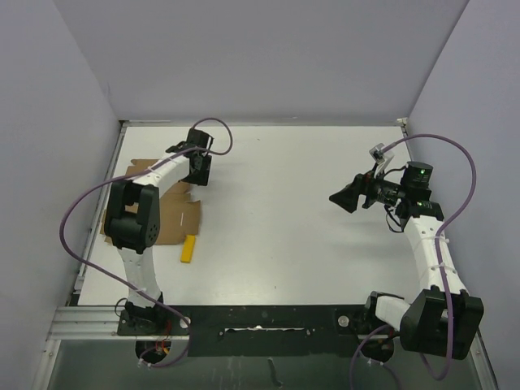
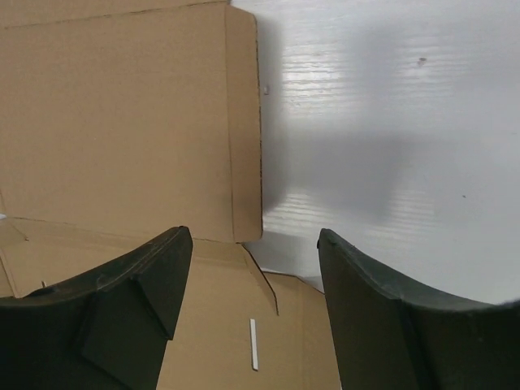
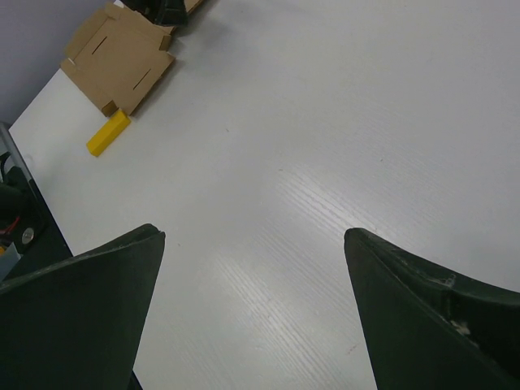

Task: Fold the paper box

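— Lying flat at the left side of the tabletop (image 1: pixel 284 236): paper box (image 1: pixel 175 221), plain brown cardboard, matte, creased, with slits and flaps. Partly hidden under the left arm.
— And the left hand (image 1: pixel 198 165)?
— Poised over the box's far right edge, dark curved fingers apart, gripping nothing.
— Right hand (image 1: pixel 342 197)?
— Spread wide above white, faintly grained tabletop, well apart from the box. Empty.
— Anything else?
— Small blocky yellow bar (image 1: pixel 188 249) just beside the box's near corner; touching or not, hard to tell.

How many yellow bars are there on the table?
1. The yellow bar lies on the table beside the near corner of the paper box, on the left side. Another might be hidden under that box.
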Controlling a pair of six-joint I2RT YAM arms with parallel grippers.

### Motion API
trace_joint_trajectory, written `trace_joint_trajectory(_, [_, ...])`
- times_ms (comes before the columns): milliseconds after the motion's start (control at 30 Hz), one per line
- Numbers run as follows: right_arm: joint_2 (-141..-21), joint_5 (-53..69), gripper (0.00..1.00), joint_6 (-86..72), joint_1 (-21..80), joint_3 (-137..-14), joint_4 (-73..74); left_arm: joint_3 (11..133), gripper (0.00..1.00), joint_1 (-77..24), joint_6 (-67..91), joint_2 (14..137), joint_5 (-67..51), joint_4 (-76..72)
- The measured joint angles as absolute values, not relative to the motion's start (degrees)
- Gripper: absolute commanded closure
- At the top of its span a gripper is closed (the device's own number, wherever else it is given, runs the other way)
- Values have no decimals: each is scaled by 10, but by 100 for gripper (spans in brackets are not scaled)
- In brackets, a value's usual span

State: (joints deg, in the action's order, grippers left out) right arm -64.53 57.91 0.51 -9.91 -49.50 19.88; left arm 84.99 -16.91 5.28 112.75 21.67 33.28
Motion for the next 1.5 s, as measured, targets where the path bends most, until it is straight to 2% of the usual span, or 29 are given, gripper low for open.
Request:
trace_joint_trajectory(600, [-645,590,2,5,-99,-495,198,866,78,-137,51,1172,217,329])
trace_joint_trajectory(867, [-645,592,2,5,-99,-495,198,873,100,-134,47,1171,218,323])
trace_joint_trajectory(1267, [-645,599,2,5,-99,-495,198,874,100,-134,38,1167,223,307])
trace_joint_trajectory(1500, [-645,605,2,4,-99,-495,198,885,100,-141,55,1123,204,317])
